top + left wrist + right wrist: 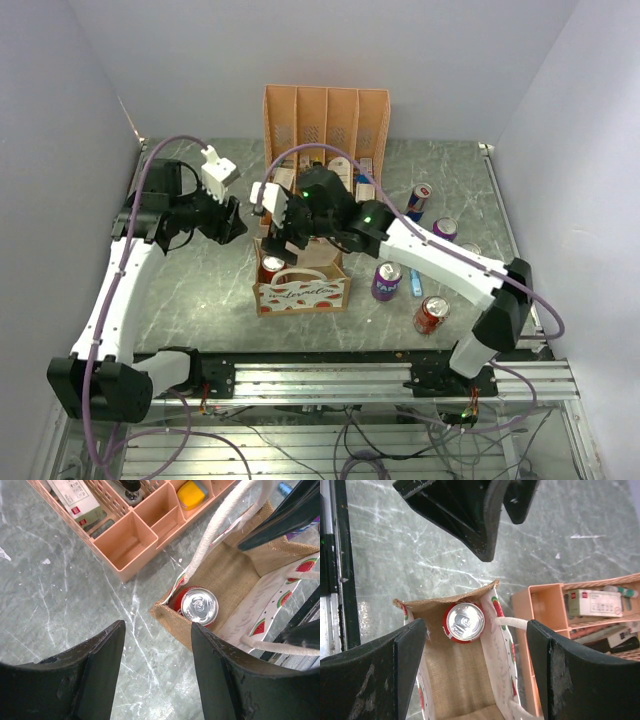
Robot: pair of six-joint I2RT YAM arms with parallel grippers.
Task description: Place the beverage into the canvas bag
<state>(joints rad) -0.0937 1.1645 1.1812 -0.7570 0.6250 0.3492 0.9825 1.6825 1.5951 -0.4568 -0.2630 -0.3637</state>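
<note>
The canvas bag (300, 290) stands open in the middle of the table, tan with watermelon print and white handles. A red can (272, 265) stands upright in its left corner; its silver top shows in the left wrist view (199, 606) and the right wrist view (464, 622). My right gripper (278, 235) hangs open and empty right above the bag's mouth (460, 680), jaws spread wide. My left gripper (235, 222) is open and empty over bare table just left of the bag (235, 580), its jaws apart (159, 630).
A peach file organiser (325, 125) stands behind the bag and holds boxes and small items (130, 530). Several more cans stand to the right: purple (386, 280), red (431, 314), red and blue (419, 200), and purple (444, 229).
</note>
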